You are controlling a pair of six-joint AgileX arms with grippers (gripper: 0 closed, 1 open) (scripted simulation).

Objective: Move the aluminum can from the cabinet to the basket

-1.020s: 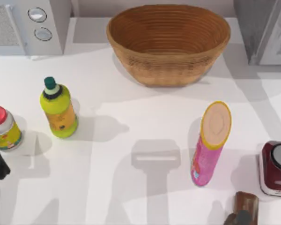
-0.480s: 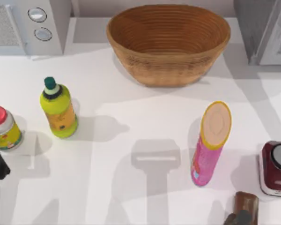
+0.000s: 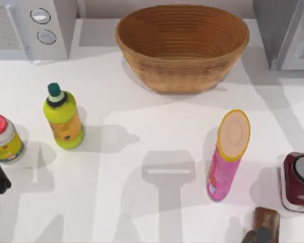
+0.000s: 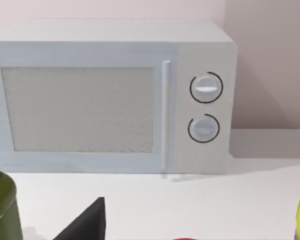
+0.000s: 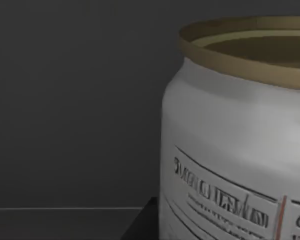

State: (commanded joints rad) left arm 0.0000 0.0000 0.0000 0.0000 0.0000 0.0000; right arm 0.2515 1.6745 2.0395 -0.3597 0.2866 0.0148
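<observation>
Nothing is seen moved since earlier; the aluminum can [image 5: 235,150] remains uncollected, the basket [image 3: 182,76] unfilled, tool states untellable.

Top view is reading bright and even; the white table [image 3: 142,116] is catching soft grey shadows trailing right of the green bottle [image 3: 64,118] and left of the pink tube [image 3: 226,156], plus broad arm-shaped shadows lower centre. No glare. Left wrist view is showing evenly lit. Right wrist view is looking dim, the can [image 5: 237,145] sitting grey against dark walls.
</observation>
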